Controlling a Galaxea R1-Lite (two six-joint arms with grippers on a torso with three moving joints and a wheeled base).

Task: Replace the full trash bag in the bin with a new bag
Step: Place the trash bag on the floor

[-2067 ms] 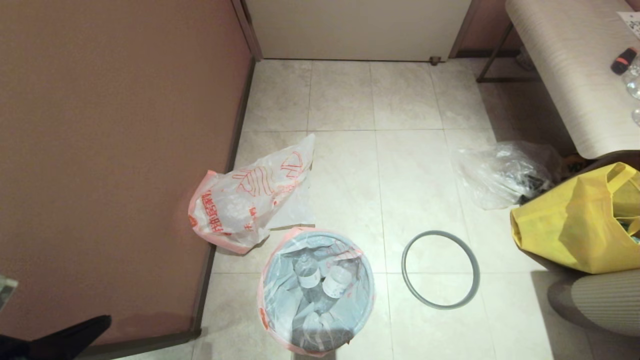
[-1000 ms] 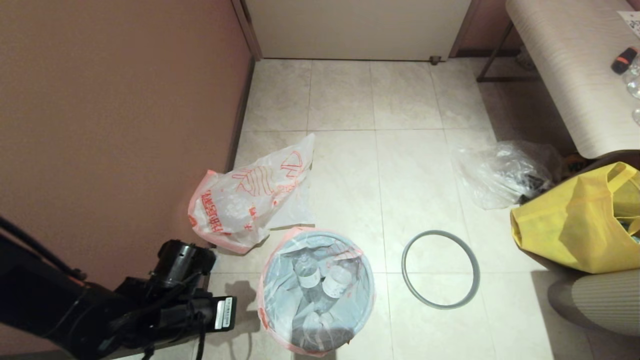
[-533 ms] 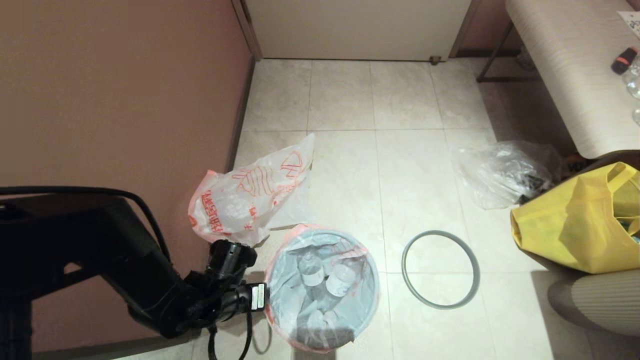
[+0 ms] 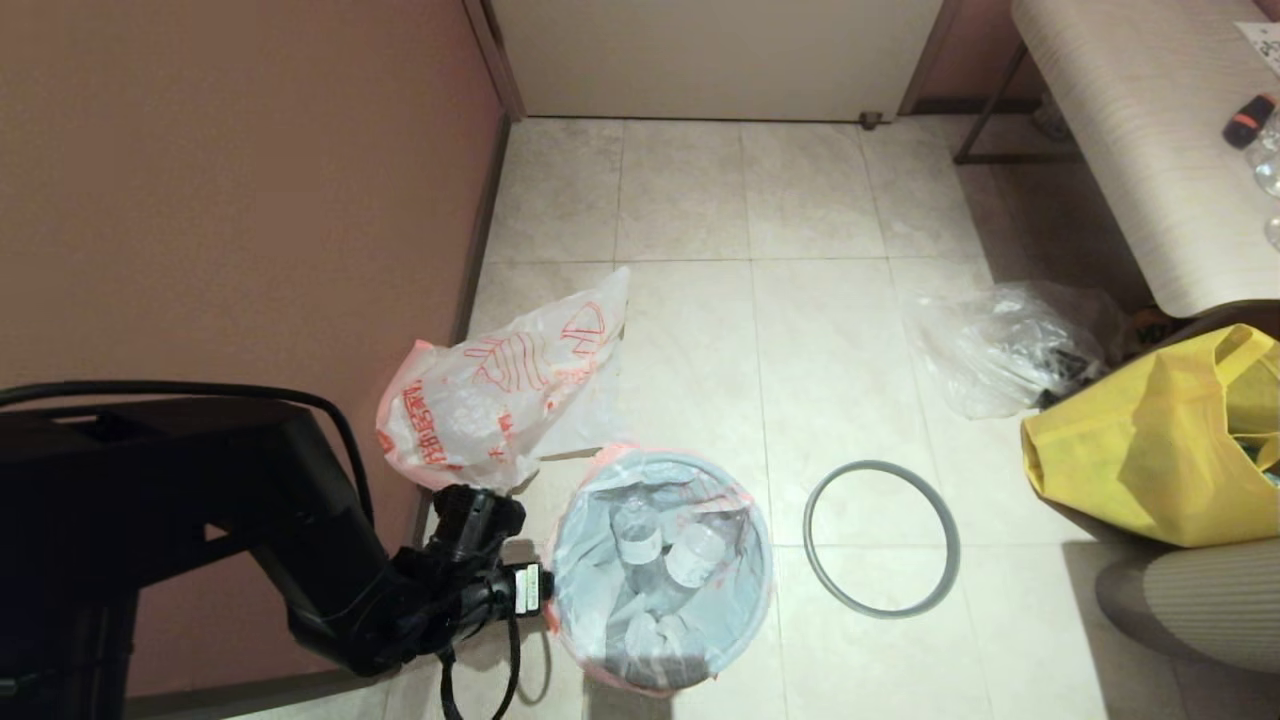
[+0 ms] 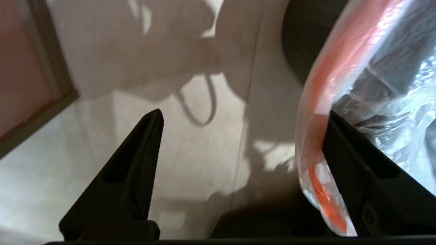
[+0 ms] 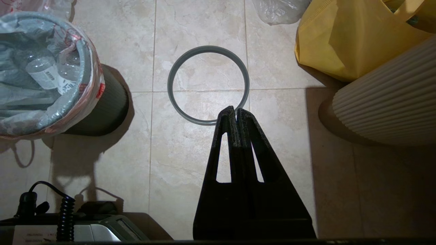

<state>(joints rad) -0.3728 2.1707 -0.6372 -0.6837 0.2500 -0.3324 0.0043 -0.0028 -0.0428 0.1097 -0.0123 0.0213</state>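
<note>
The black bin (image 6: pixel 108 109) stands on the floor tiles, lined with the full trash bag (image 4: pixel 600 545), whose pink-orange edge folds over the rim; clear bottles (image 4: pixel 638 540) lie inside. My left gripper (image 5: pixel 243 114) is open, low at the bin's left side. One of its fingers (image 5: pixel 347 163) sits behind the bag's hanging pink edge (image 5: pixel 316 112), the other stands apart over bare floor. The grey ring rim (image 4: pixel 880 612) lies on the floor right of the bin. The new bag (image 4: pixel 490 400) with red-orange print lies behind the bin by the wall. My right gripper (image 6: pixel 235 109) is shut and empty, high up in front of the ring (image 6: pixel 208 48).
A brown wall (image 4: pixel 200 200) and its skirting close the left side. At the right are a yellow tote (image 4: pixel 1150 440), a clear plastic bag (image 4: pixel 1000 345), a ribbed cream seat (image 4: pixel 1200 600) and a table (image 4: pixel 1130 130). Open tiles lie behind the ring.
My left arm came in from the lower left and reached the bin's left side. The bin with its bag has shifted a little to the right.
</note>
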